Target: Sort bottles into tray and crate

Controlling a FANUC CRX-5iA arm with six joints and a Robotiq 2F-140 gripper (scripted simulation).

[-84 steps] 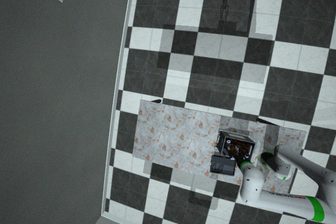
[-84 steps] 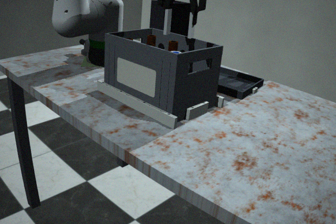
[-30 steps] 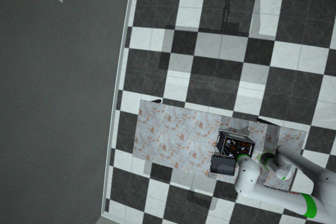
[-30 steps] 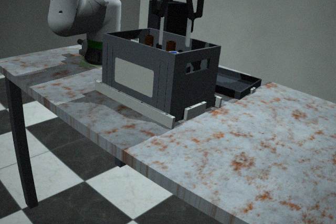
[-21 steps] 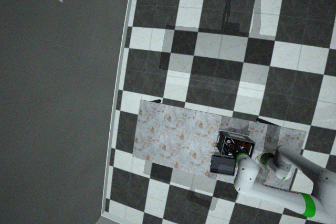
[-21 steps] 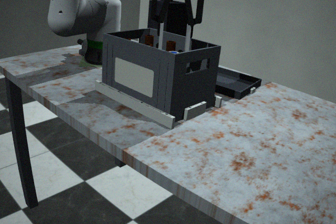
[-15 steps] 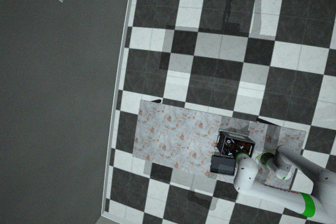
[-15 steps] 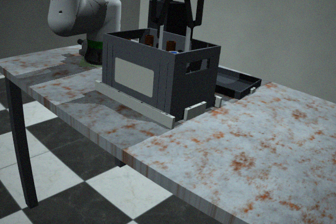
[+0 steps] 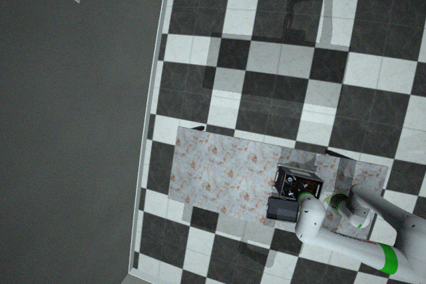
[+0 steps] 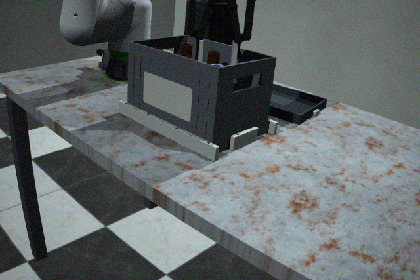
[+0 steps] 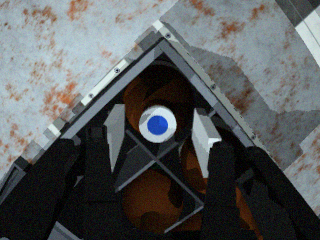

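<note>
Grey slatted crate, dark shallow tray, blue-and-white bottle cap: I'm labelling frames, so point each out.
Grey slatted crate [image 10: 169,77], exterior view, front wall.
Dark shallow tray [image 10: 318,102], exterior view, right rim.
Blue-and-white bottle cap [image 11: 158,124], wrist view, blue centre.
</note>
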